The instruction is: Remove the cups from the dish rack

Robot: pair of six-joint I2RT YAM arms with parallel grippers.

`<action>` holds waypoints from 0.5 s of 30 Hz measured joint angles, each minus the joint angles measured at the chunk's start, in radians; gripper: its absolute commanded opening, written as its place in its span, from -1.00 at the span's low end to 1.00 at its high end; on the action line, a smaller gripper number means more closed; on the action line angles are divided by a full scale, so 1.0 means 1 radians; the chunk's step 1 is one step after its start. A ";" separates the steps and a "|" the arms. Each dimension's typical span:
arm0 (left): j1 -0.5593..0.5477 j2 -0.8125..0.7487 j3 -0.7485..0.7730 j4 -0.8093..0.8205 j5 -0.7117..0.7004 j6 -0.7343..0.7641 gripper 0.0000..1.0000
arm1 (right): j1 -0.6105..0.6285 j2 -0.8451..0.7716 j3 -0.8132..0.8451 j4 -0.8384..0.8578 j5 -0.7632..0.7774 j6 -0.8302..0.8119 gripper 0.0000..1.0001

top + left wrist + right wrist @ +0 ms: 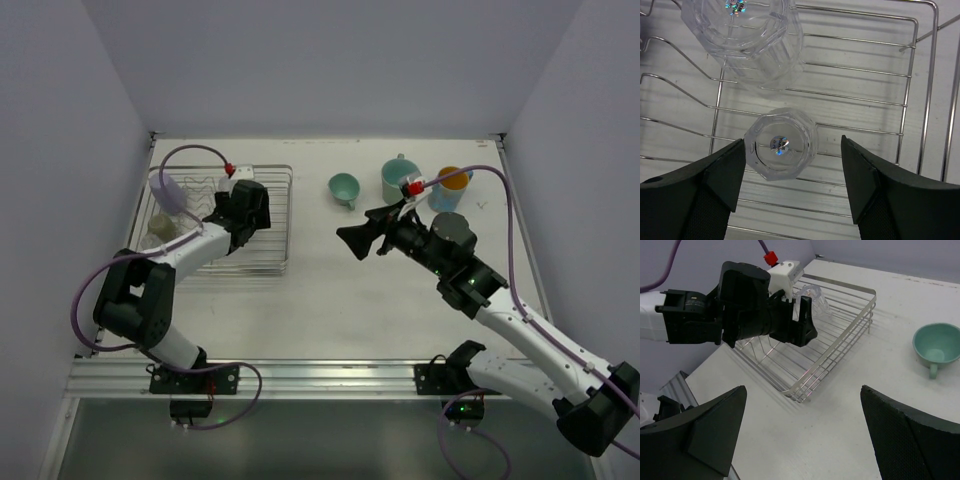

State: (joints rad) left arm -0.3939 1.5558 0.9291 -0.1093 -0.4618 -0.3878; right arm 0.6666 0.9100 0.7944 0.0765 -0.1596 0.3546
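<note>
My left gripper (pixel 792 157) is spread wide and grips nothing. It points down into the dish rack (pixel 910 75) with 1 finger on each side of a clear glass (pixel 781 150). That glass stands upside down on the wires, its base up and a shiny sticker (pixel 780 145) at the centre. 1 finger sits right at the glass's edge, and I cannot tell whether it touches. The other finger stands apart from it. Another glass (pixel 747 35), also clear, lies tilted close beside the first one in the rack.

At the rack's left end sit a lavender cup (pixel 168 190), at the far corner, and a beige cup (pixel 160 232), nearer to me. The rack stands on the left half of the table (pixel 330 310).

My right gripper (pixel 802 390) is released and empty, its fingers far apart. It hangs over the middle of the table, turned left toward the rack.

Beyond it, 3 cups stand along the back of the table, from its middle to the right: a small mint-green cup (pixel 344 187), a mint-green mug (pixel 398 180) and a blue mug (pixel 450 188) with an orange inside.
</note>
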 measured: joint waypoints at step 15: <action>0.010 0.051 0.031 0.062 -0.047 0.032 -0.60 | 0.000 0.064 0.000 0.012 -0.068 0.032 0.94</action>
State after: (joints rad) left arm -0.3836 1.6070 0.9604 -0.0471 -0.5083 -0.3557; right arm 0.6666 0.9737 0.7944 0.0887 -0.2279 0.3870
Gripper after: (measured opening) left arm 0.546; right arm 0.971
